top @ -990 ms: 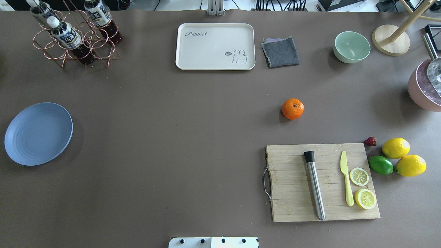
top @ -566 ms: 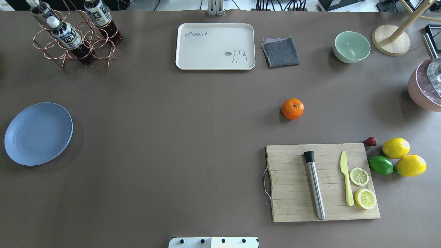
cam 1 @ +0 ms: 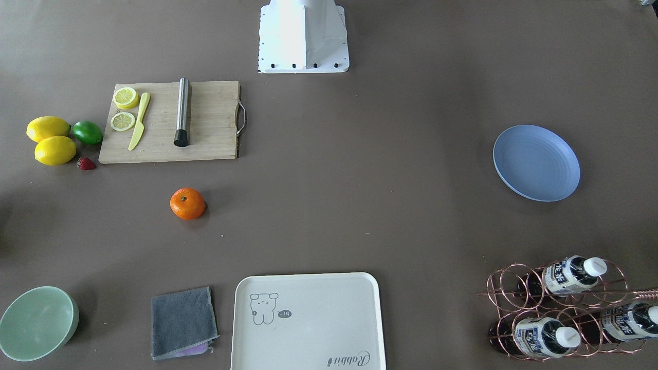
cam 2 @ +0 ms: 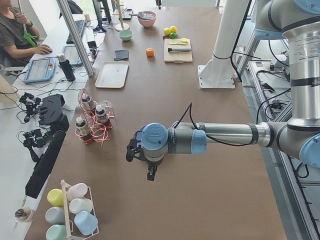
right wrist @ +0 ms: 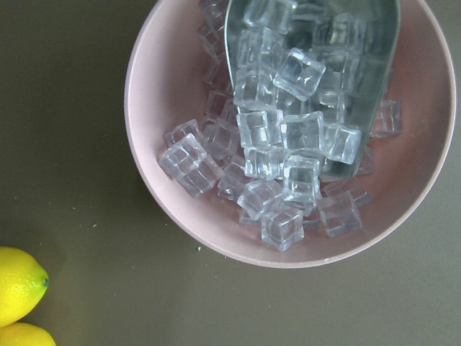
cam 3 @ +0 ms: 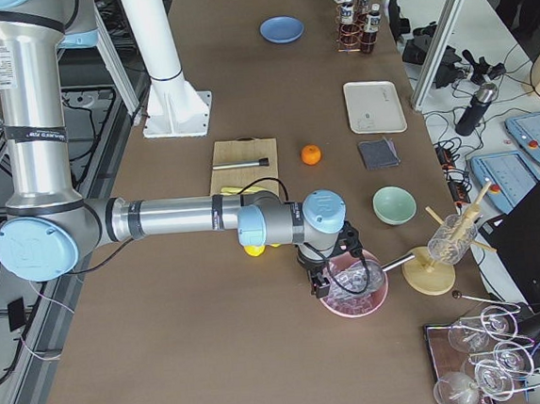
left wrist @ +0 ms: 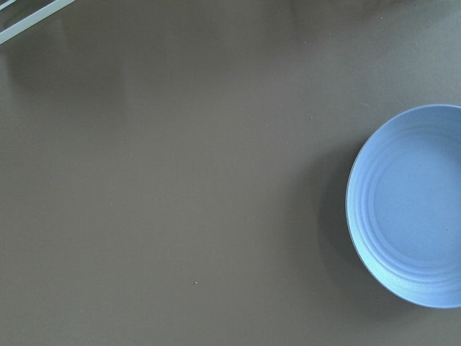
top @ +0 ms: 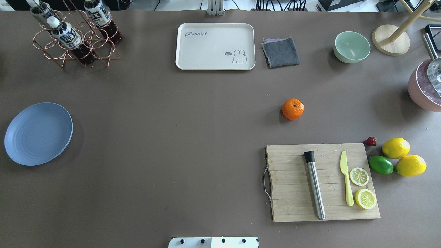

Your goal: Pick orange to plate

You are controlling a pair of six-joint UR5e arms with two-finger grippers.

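Note:
The orange (top: 293, 109) sits alone on the brown table, right of centre, just beyond the cutting board; it also shows in the front view (cam 1: 187, 203). The pale blue plate (top: 38, 133) lies empty at the far left edge and fills the right side of the left wrist view (left wrist: 410, 205). My left gripper (cam 2: 132, 151) hangs over the table's left end near the plate. My right gripper (cam 3: 327, 274) hovers above a pink bowl of ice. Both grippers show only in the side views, so I cannot tell whether they are open or shut.
A cutting board (top: 293, 206) carries a metal muddler, a yellow knife and lemon slices. Two lemons (top: 396, 147), a lime (top: 380, 165) and a strawberry lie right of it. Cream tray (top: 193, 44), grey cloth, mint bowl (top: 351, 47), bottle rack (top: 74, 38) line the far edge.

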